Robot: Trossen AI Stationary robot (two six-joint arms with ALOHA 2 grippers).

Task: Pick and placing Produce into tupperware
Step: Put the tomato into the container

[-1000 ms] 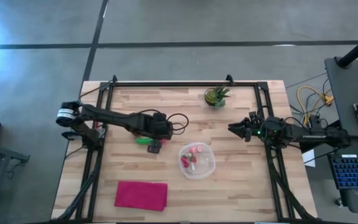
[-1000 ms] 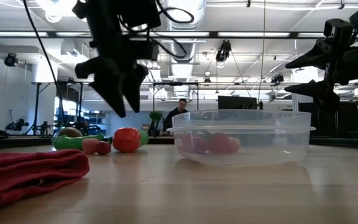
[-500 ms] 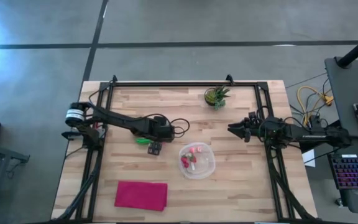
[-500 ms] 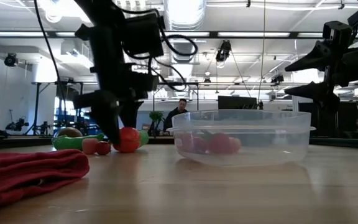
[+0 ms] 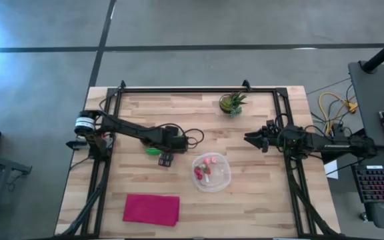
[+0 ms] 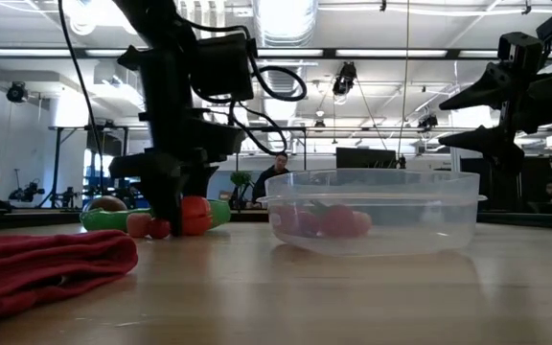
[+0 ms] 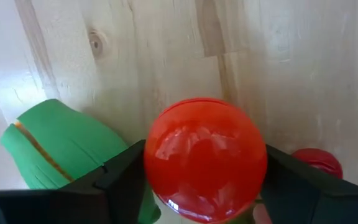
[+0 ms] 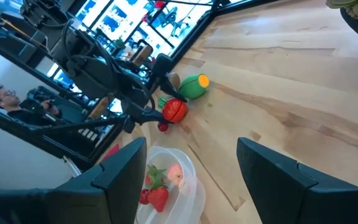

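Observation:
My left gripper point(image 5: 166, 159) is open and down at the table, pointing downward. Its two fingers stand on either side of a glossy red round produce piece point(image 7: 204, 158), also in the low view point(image 6: 195, 215). Beside that piece lie a green elongated piece point(image 7: 61, 149), a small red piece point(image 7: 316, 163) and a brown oval point(image 6: 106, 203). The clear tupperware point(image 5: 211, 172) rests on its base right of them, with red and pink pieces inside. My right gripper point(image 5: 253, 139) waits open above the table's right side. My left gripper comes from above, pointing down, with one finger point(image 7: 120, 183) on each side of the red round piece's widest part point(image 7: 160, 155). That piece sits on the table. Whether the fingers touch it, I cannot tell.
A magenta cloth point(image 5: 151, 209) lies near the table's near left corner. A potted plant point(image 5: 232, 103) stands by the far edge. A black frame point(image 5: 192, 89) borders the table. A person point(image 6: 274, 177) sits in the room behind. Bare wood lies between tupperware and right arm.
My left gripper has come down from above the produce pile to table level, so that its fingers now flank the red round piece. The produce and tupperware have stayed in place.

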